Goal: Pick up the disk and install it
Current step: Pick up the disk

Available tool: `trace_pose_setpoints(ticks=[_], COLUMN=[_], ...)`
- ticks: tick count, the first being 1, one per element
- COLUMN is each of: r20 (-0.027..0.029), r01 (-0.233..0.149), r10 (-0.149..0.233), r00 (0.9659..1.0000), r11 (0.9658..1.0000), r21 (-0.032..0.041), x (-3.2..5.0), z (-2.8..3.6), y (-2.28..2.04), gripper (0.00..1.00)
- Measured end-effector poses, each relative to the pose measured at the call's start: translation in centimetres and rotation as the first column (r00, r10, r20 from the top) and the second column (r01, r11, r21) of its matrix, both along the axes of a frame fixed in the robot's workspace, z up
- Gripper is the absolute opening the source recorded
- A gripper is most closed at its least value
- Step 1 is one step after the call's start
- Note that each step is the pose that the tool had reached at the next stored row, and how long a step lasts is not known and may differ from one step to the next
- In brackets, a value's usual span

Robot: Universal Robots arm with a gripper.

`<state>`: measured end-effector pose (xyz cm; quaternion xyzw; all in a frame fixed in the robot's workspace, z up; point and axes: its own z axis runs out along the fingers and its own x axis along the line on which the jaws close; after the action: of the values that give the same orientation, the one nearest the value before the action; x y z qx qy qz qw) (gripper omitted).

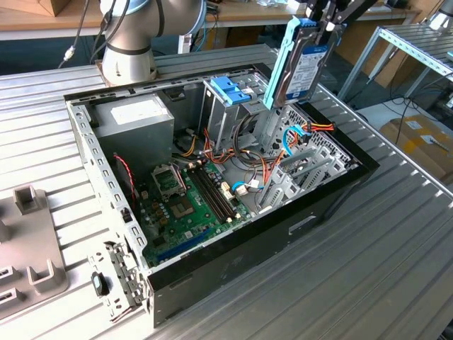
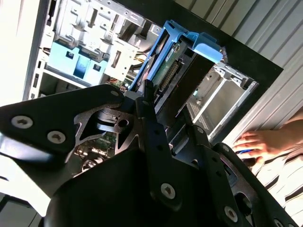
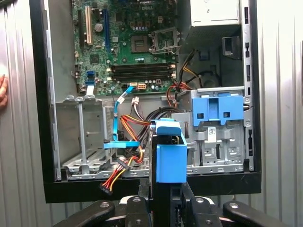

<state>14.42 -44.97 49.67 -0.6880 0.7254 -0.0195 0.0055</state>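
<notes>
One disk hangs upright, long axis near-vertical.

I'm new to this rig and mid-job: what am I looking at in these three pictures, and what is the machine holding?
One robot arm stands on a ribbed metal table next to an open computer case. The exterior view looks on from off the arm. Both wrist views ride on the arm and look past its end effector. That end effector is shut on the disk, held upright above the open case. A person's hand lies near the case in the second wrist view.
</notes>
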Motion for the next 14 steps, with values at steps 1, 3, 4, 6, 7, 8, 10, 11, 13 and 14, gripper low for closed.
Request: trace_pose_setpoints(ticks=[1,3,4,6,7,8,10,11,13,14], r20=[0.0000,0.0000,0.0000,0.0000,0.0000,0.0000,0.0000,0.0000,0.0000,0.0000], r01=[0.000,0.000,0.000,0.000,0.000,0.000,0.000,0.000,0.000,0.000], r10=[0.000,0.000,0.000,0.000,0.000,0.000,0.000,0.000,0.000,0.000], r00=[1.0000,1.0000,1.0000,1.0000,1.0000,1.0000,1.0000,1.0000,1.0000,1.0000], r11=[1.0000,1.0000,1.0000,1.0000,1.0000,1.0000,1.0000,1.0000,1.0000,1.0000], r21=[0.0000,-0.0001,-0.0001,-0.0002,-0.0003,-0.0003,-0.0004,-0.0004,-0.0006,-0.0006], x=[0.00,0.00,0.00,0.00,0.00,0.00,0.00,0.00,0.00,0.00], z=[0.00,0.00,0.00,0.00,0.00,0.00,0.00,0.00,0.01,0.00], y=[-0.11,-0.35,-0.46,-0.66,-0.80,-0.91,-1.14,-1.30,-1.50,-1.68], gripper=[0.35,0.35,0.35,0.35,0.35,0.35,0.35,0.35,0.35,0.35])
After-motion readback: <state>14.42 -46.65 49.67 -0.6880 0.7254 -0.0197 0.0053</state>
